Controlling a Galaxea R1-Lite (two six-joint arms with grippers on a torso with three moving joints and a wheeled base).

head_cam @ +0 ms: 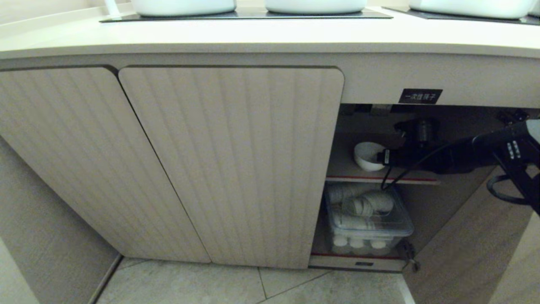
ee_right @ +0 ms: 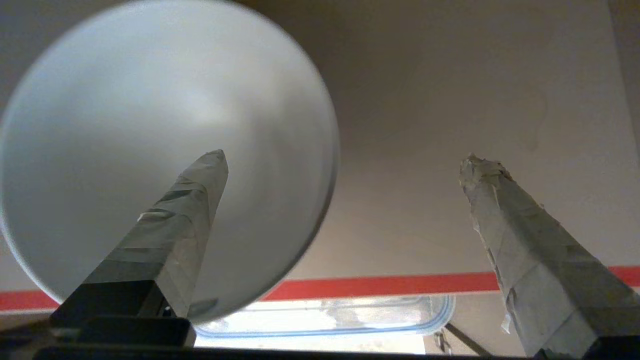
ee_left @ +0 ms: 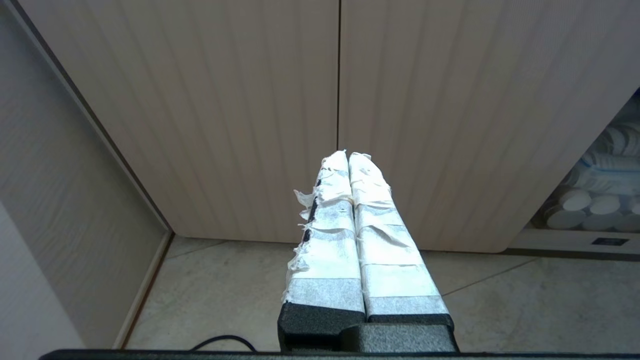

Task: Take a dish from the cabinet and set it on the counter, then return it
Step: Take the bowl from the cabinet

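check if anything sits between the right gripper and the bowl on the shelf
Nothing visible does. The right gripper is open inside the cabinet, one finger already over the bowl, the other beside it. The door on that side is open.

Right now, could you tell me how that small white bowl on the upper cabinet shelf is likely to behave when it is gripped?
The bowl looks stiff and glossy, so it will probably keep its shape but may slip between the taped fingers of the open right end effector. It looks like ceramic, so a drop would likely chip it. It rests upright on its base, so a nudge could rock or slide it.
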